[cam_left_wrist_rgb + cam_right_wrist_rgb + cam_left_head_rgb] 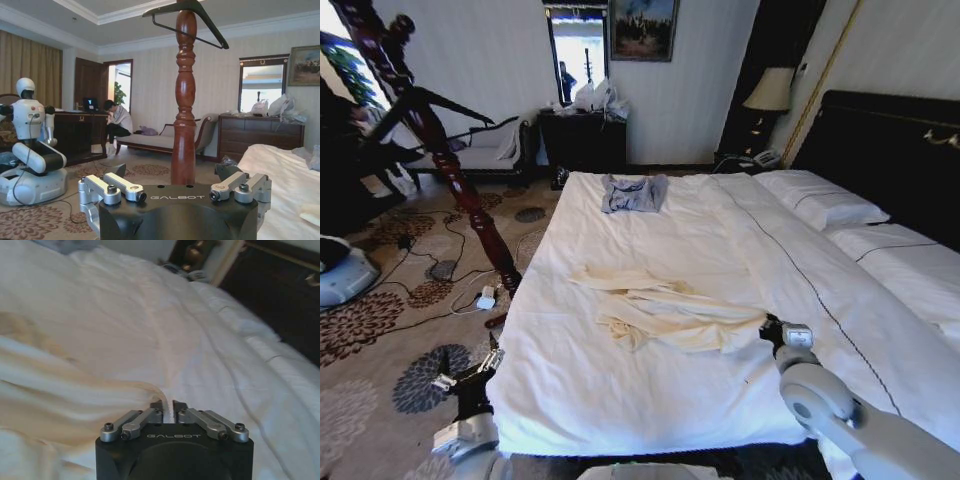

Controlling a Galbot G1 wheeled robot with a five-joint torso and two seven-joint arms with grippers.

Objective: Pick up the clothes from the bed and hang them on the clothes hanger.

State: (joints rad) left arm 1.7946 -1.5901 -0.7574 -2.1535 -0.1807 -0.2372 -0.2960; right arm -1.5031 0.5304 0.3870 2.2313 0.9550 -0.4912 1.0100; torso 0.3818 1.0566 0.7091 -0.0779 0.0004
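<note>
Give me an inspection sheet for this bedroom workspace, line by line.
Surface: bed, white duvet, dark headboard.
Job's things: cream clothes crumpled mid-bed; clothes hanger atop the wooden post.
Clutter: grey-blue folded garment near the bed's far edge.
Grippers: right gripper shut on a fold of the clothes; left gripper open, low beside the bed.
Cables: black cables across the carpet.
Surroundings: another white robot, dresser, chaise.

We see a cream shirt (670,312) on a white bed (620,390), and a brown floral carpet (380,320).
</note>
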